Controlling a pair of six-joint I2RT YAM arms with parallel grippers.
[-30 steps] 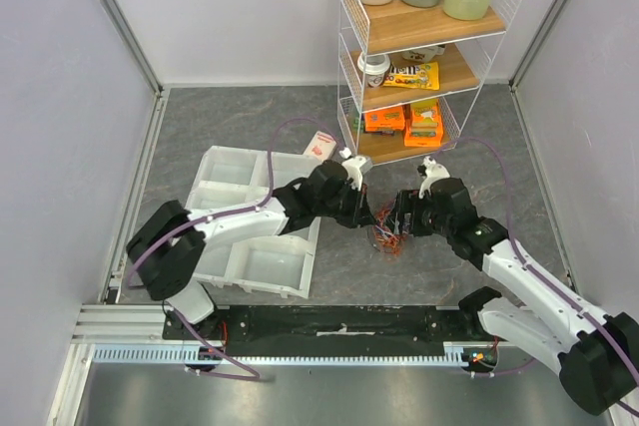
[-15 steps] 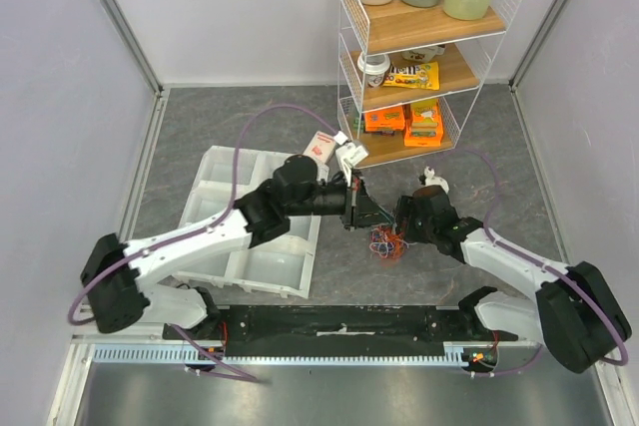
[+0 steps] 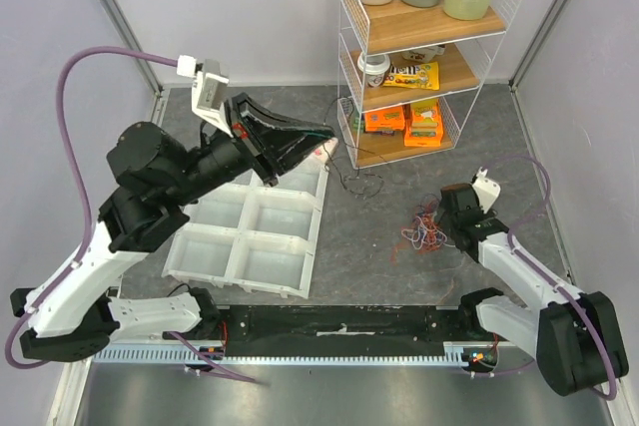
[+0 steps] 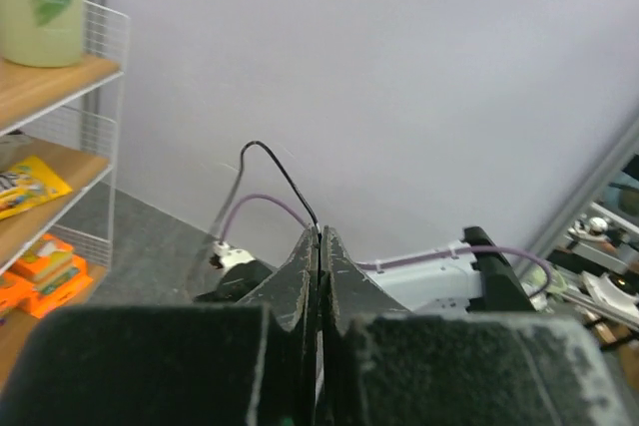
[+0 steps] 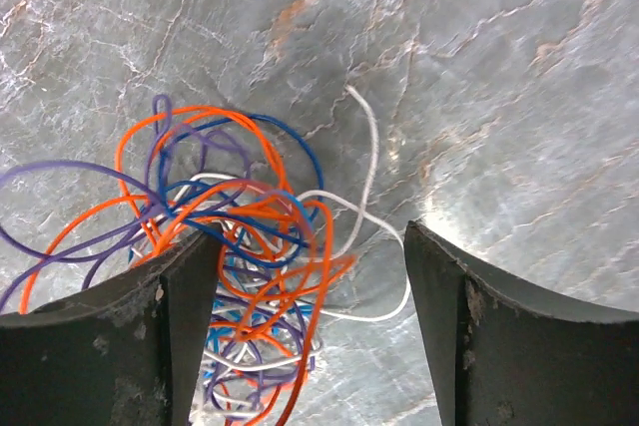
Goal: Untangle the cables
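Tangle of cables [image 5: 255,216] cut by bottom edge, black cable [image 4: 290,183] hidden where it enters left end effector [image 4: 319,232]

The tangle of cables [image 3: 424,231] lies on the desk [image 3: 364,251], in the lower right of the top view. It is thin loops of orange, purple, blue and white wire, loosely knotted, low between my open right jaws. One thin dark cable [image 4: 285,172] is apart from it, pinched in my closed left jaws and arching upward.
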